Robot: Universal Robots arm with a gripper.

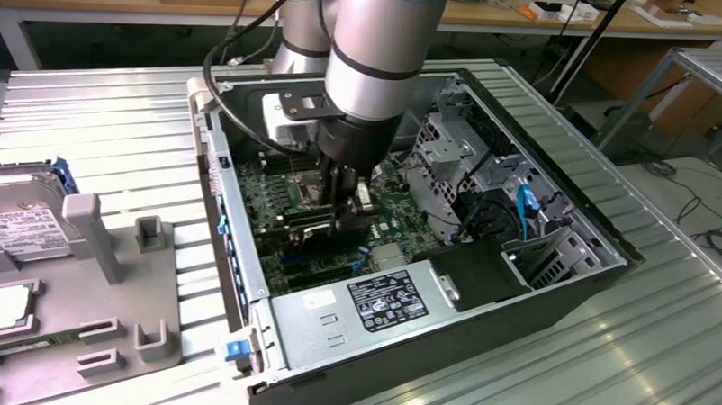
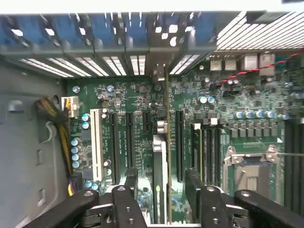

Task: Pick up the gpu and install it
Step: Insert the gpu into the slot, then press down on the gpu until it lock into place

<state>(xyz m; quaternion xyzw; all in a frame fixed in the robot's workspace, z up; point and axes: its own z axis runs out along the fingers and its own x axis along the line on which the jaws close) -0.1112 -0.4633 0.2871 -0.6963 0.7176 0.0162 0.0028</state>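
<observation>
Wrist view: black two-finger gripper (image 2: 159, 190) is open around thin green gpu card w/ silver bracket (image 2: 164, 142) edge-on btwn fingers (image 2: 129, 183), long axis parallel to black slots on green motherboard (image 2: 237, 104), bracket end toward case's rear-edge vents, directly over a slot.

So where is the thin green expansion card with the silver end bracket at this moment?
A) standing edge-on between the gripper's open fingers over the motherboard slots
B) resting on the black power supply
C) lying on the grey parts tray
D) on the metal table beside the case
A: the wrist view shows the thin green expansion card edge-on between the open gripper fingers, above the green motherboard slots.
</observation>
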